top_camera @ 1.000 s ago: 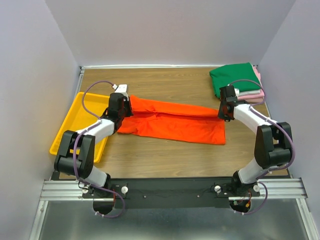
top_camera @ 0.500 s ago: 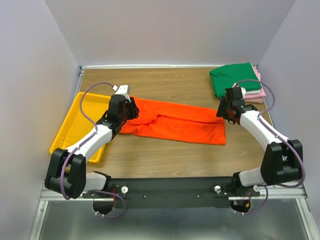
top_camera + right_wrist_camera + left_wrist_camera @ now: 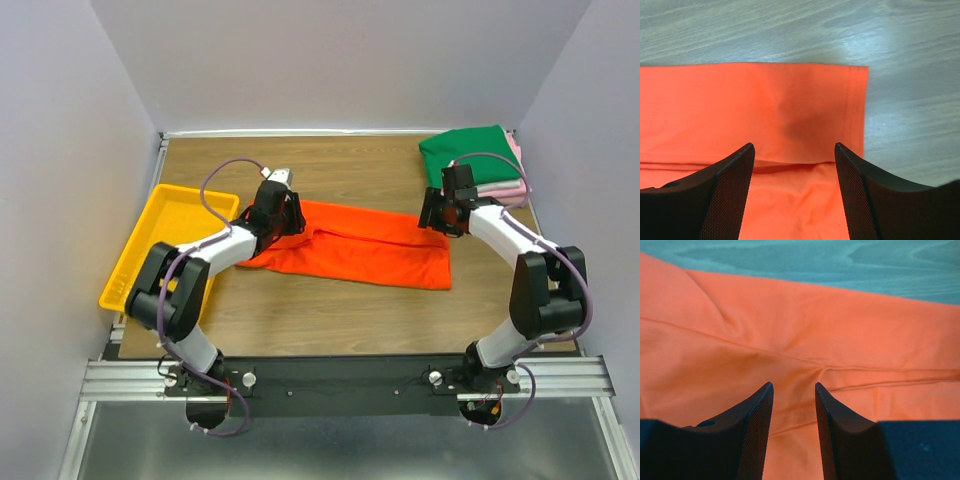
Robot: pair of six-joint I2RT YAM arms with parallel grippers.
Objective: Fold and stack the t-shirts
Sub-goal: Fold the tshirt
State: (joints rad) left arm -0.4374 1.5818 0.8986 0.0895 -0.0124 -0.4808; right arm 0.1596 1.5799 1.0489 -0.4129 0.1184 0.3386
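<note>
Left end effector (image 3: 793,385) gapes above wooden table (image 3: 330,310).

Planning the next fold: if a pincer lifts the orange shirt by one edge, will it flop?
Probably yes: the shirt lies flat with soft creases, so it would likely drape. It looks thin, so it is probably light. Pushed on the smooth table, it may bunch up.

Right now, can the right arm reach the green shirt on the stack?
Probably yes. The right hand is open and empty above the orange shirt's end, and the green shirt lies just beyond it, on top, with nothing lying over it.
</note>
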